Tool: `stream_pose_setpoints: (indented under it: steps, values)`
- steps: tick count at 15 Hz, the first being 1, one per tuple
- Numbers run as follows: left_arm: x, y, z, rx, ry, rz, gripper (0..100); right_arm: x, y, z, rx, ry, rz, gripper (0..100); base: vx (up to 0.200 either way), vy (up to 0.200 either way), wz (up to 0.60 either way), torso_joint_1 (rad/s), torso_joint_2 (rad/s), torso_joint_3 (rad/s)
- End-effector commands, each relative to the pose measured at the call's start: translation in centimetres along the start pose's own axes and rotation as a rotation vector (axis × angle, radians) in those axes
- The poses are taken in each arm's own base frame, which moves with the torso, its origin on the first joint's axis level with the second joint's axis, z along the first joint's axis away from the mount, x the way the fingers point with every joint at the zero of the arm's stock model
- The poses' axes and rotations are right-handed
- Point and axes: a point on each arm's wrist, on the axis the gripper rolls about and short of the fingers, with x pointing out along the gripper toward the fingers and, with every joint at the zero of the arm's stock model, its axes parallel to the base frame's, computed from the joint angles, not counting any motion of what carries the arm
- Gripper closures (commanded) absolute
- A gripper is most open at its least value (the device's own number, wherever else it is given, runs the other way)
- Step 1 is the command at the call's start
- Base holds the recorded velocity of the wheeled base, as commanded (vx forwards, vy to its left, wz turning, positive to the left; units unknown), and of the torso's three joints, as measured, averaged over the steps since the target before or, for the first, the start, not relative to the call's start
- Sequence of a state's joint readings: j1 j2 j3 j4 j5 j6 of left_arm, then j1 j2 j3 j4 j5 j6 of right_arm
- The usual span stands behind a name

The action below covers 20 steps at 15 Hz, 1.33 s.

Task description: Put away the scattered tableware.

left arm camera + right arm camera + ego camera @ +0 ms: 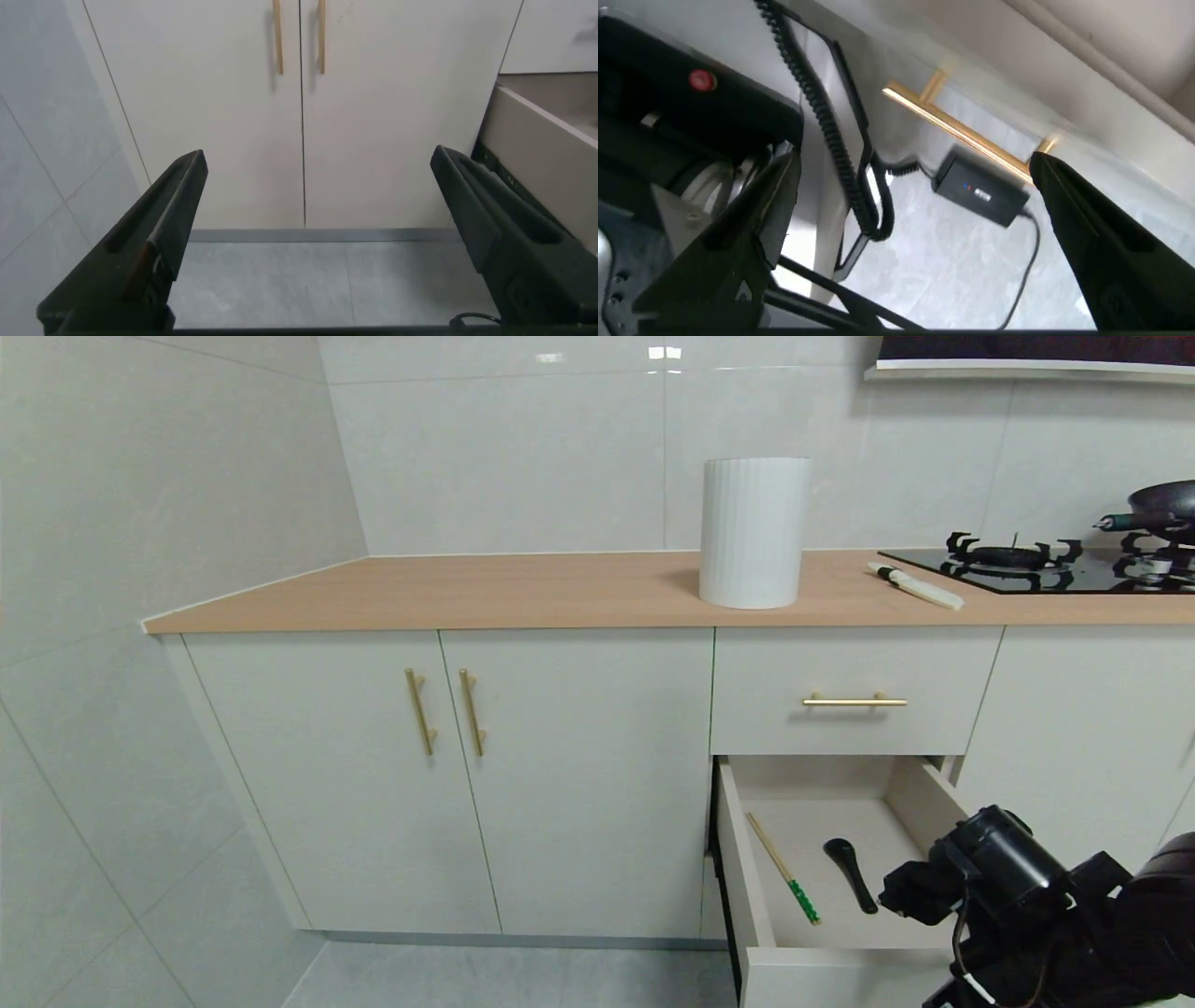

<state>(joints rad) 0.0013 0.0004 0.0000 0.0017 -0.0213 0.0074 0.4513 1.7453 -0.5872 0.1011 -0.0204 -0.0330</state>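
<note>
One wooden countertop (523,588) runs along the tiled wall. Beneath it are two closed cabinet doors (327,784), each with a single upright gold handle (419,711). To the right of the doors are two drawers. The upper drawer (850,663) is closed and has one horizontal gold bar. The lower drawer (742,859) is pulled out. One tall white ribbed canister (754,532) stands upright on the counter above the drawers, and one black gas hob (1036,569) sits to its right with one dark pan (1162,504) on it. One white-bladed utensil (920,586) lies flat on the counter between canister and hob, near the hob's corner. Two pieces of tableware lie in the open drawer, near each other but apart: what looks like one pair of green-tipped chopsticks (782,868) along its left wall, and one black spoon (850,873) beside them. The right arm (1004,868) hangs at the open drawer's right front corner. The right gripper (915,161) has its fingers spread wide, holding nothing, with a gold bar handle (966,126) beyond them. The left gripper (318,159) is likewise spread and holds nothing, low before the two doors.
</note>
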Motion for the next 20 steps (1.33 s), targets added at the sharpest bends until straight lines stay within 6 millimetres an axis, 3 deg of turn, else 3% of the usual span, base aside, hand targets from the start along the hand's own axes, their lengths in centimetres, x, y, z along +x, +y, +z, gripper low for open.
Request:
stream_pose_setpoints:
  steps: [1, 5, 12, 15, 20]
  values:
    - [0.0, 0.0, 0.0, 0.000, -0.001, 0.000, 0, 0.7, -0.8, 0.4, 0.041, 0.017, -0.012, 0, 0.000, 0.000, 0.00, 0.000, 0.00, 0.000]
    - [0.0, 0.0, 0.0, 0.000, -0.001, 0.002, 0, 1.3, -2.3, 1.7, 0.158, -0.026, -0.033, 0, 0.000, 0.000, 0.00, 0.000, 0.00, 0.000]
    - [0.0, 0.0, 0.0, 0.000, -0.001, 0.000, 0, 4.1, -4.7, 3.2, 0.302, -0.121, -0.066, 0, 0.000, 0.000, 0.00, 0.000, 0.00, 0.000]
    - [0.0, 0.0, 0.0, 0.000, -0.001, 0.002, 0, 6.4, -6.2, 4.4, 0.420, -0.229, -0.104, 0, 0.000, 0.000, 0.00, 0.000, 0.00, 0.000]
    - [0.0, 0.0, 0.0, 0.000, -0.001, 0.000, 0, 8.6, -7.9, 5.5, 0.517, -0.363, -0.144, 0, 0.000, 0.000, 0.00, 0.000, 0.00, 0.000]
